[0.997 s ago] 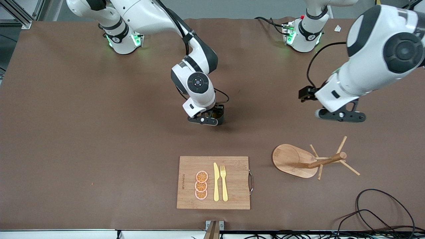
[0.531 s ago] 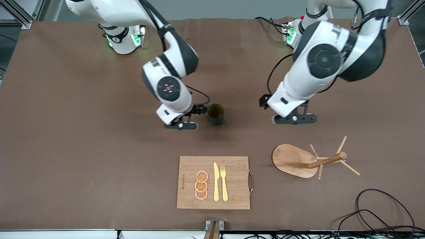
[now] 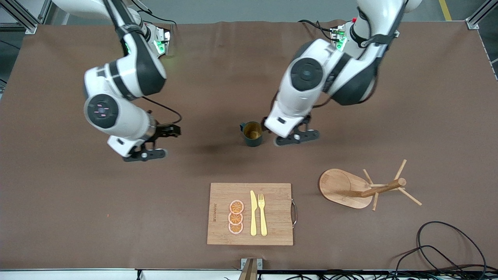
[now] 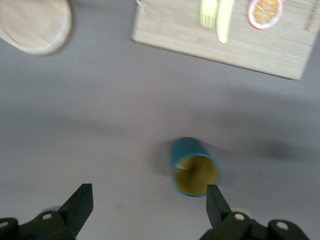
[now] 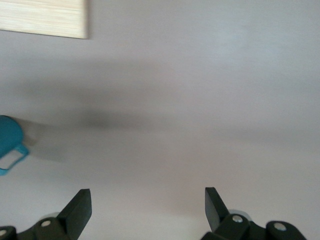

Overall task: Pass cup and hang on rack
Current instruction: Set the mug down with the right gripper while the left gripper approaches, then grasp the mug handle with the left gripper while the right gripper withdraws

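Cup (image 3: 253, 134) stands upright on the tabletop (image 3: 78, 194), mouth up, farther from the front camera than the board (image 3: 250, 214); nothing grips it. Its handle (image 3: 242, 126) points toward the right arm's end. In the right wrist view only a cut-off part of the cup (image 5: 9, 142) and its handle shows at the frame edge. In the left wrist view the cup (image 4: 194, 167) is blurred and its handle cannot be made out.

Left end effector (image 3: 296, 137) hangs well above the cup, toward the left arm's end; it does not touch the cup. Its fingers (image 4: 80, 205) are spread wide, and in the left wrist view the cup sits in line with the gap, near one fingertip.

Right end effector (image 3: 144, 154) is over bare tabletop, well apart from the cup, with fingers (image 5: 80, 205) spread wide and nothing held.

Rack (image 3: 362, 188) stands toward the left arm's end, nearer the front camera than the cup. Open tabletop lies between cup and rack.

Board carries three orange slices (image 3: 235, 217), a knife (image 3: 253, 213) and a fork (image 3: 262, 214). Cables (image 3: 439, 249) lie at the tabletop corner near the rack
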